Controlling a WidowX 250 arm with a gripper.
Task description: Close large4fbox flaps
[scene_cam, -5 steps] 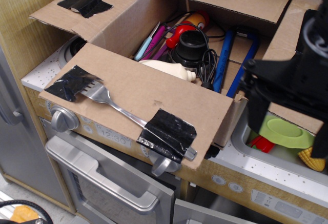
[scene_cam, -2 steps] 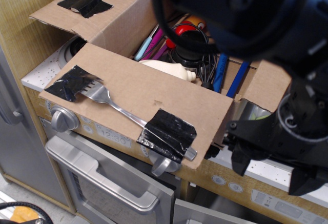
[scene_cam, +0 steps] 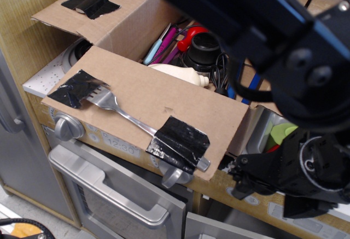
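Behind black arm (scene_cam: 257,25) — large4fbox (scene_cam: 131,31) half hidden, tool (scene_cam: 284,181) unclear

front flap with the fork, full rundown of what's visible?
The front flap is plain brown corrugated cardboard, folded outward and open, sloping down over the toy oven's front. A metal fork lies diagonally on it, held by two crumpled black tape patches, one over the tines, one near the handle end. Its right corner sits beside the robot arm; contact unclear.

A wooden toy oven (scene_cam: 117,195) with silver knobs (scene_cam: 68,127) stands against a wood-panelled wall (scene_cam: 24,9).
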